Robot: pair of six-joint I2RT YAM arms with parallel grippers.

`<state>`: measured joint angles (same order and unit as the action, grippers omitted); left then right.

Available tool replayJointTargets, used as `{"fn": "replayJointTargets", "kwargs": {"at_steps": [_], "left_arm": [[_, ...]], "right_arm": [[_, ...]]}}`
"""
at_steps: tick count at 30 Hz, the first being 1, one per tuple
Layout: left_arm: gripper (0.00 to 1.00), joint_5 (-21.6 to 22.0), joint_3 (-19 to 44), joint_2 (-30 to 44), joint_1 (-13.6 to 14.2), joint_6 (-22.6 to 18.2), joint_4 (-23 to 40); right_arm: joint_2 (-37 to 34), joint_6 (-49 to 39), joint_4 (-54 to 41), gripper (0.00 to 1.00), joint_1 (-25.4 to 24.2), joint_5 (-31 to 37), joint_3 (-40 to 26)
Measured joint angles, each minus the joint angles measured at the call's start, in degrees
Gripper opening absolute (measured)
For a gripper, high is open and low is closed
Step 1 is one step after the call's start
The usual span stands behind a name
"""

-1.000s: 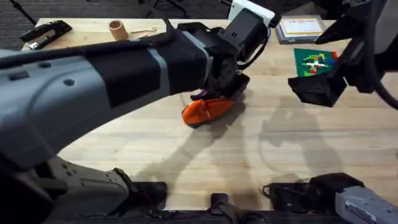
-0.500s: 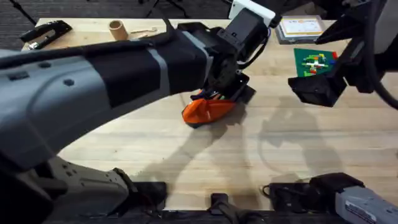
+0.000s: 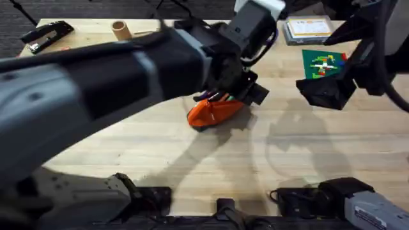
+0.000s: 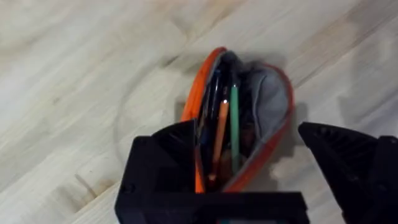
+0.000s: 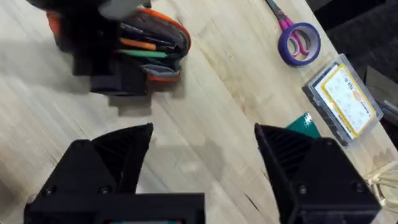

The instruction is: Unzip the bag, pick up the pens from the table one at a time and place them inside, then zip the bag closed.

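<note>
The orange bag [image 3: 211, 114] lies on the table [image 3: 287, 160] near the middle, its zip open. Inside it, pens [image 4: 233, 124] show: green, orange and black barrels side by side. My left gripper [image 3: 246, 89] reaches across from the left and hovers just over the bag's far end. It is open, with the bag [image 4: 270, 102] between its fingers [image 4: 155, 168]. My right gripper [image 3: 323, 96] hangs open above the table to the right of the bag, holding nothing. In the right wrist view the bag [image 5: 168, 28] and its pens [image 5: 149, 55] lie ahead of the right gripper [image 5: 205, 168].
Purple-handled scissors [image 5: 298, 40] lie beyond the bag. A boxed card deck [image 3: 308, 29] and a green base plate with toy bricks sit at the back right. A black stapler [image 3: 48, 35] and a cardboard roll [image 3: 120, 30] are at the back left.
My left gripper has opened and risen slightly over the bag, uncovering the pens in the open mouth. The right arm and the bag have stayed put.
</note>
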<state>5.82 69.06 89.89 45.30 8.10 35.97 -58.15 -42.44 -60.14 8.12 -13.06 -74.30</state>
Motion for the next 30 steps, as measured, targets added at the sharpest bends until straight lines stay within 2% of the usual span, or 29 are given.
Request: {"fn": "replayJointTargets", "kwargs": {"at_steps": [6, 10, 13, 15, 19, 26, 30], "left_arm": [[0.992, 0.02, 0.00, -7.52, -0.34, 0.00, 2.65], [0.992, 0.02, 0.00, -10.19, -1.93, -0.36, 6.85], [0.992, 0.10, 0.00, -11.43, -3.15, -1.76, 9.26], [0.992, 0.41, 0.00, -13.53, -3.34, -4.04, 10.97], [0.992, 0.37, 0.00, -16.29, -3.83, -5.82, 14.49], [0.992, -0.09, -3.60, -24.09, -7.10, -8.99, 16.21], [0.992, -2.82, -5.63, -30.85, -10.19, -11.57, 19.85]], "right_arm": [[0.00, 0.00, 0.00, 0.998, 0.00, 0.00, 0.00], [0.00, 0.00, 0.00, 0.997, 0.00, 0.00, 0.00], [0.01, 0.00, 0.00, 0.998, 0.00, 0.00, 0.00], [0.00, 0.00, 0.00, 0.998, 0.00, 0.00, 0.00], [0.00, 0.00, -0.02, 0.998, 0.00, 0.00, 0.00], [0.00, 0.00, 0.00, 0.997, 0.00, 0.00, 0.00], [0.01, 0.00, -0.02, 0.997, 0.00, 0.00, 0.00]]}}
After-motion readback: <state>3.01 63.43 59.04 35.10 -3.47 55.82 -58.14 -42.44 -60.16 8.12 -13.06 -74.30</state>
